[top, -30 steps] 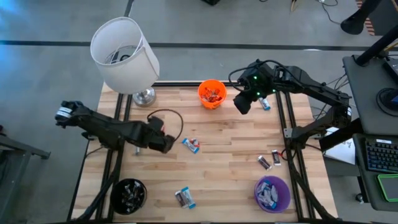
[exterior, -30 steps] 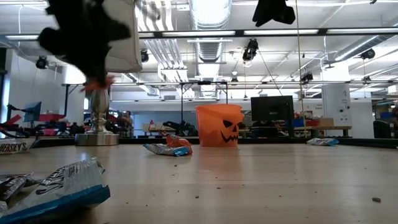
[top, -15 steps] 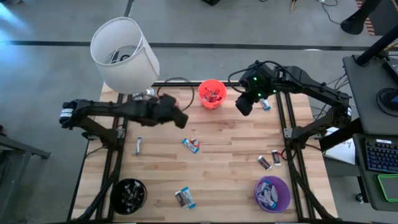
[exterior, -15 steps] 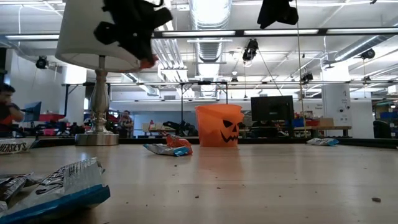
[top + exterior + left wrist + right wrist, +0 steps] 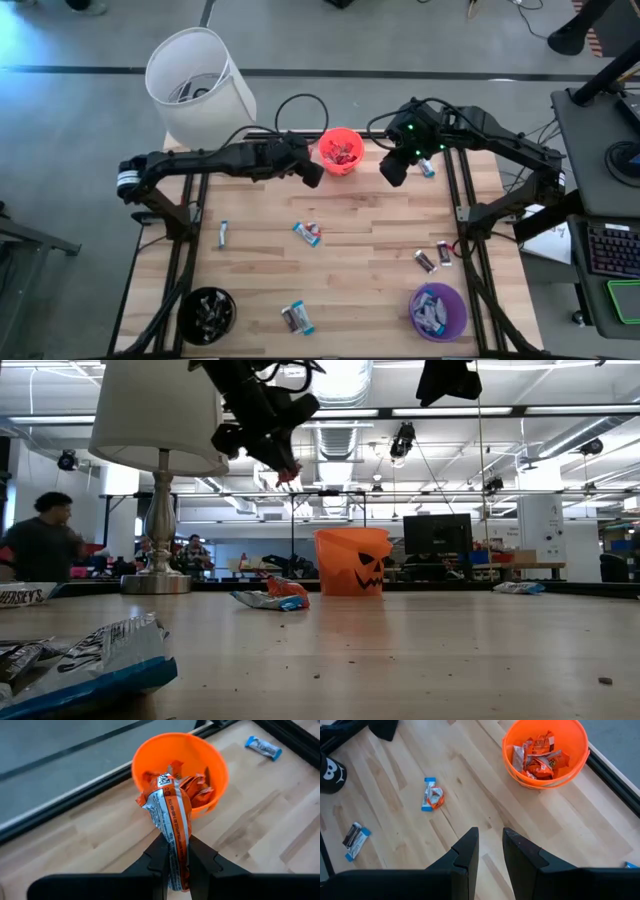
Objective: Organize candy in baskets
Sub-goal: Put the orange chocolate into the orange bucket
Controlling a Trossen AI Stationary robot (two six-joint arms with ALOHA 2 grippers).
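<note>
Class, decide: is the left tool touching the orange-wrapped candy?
Touching. The left wrist view shows the left tool pinching the orange-wrapped candy between both fingers.

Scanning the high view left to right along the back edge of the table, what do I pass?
White lampshade → left gripper holding an orange candy → orange basket → right gripper → blue candy.

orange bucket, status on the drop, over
Left claw shut on orange candy, hovering beside orange bucket. Right claw empty, jaws slightly apart, waiting on the bucket's other side. Nothing in the way.
</note>
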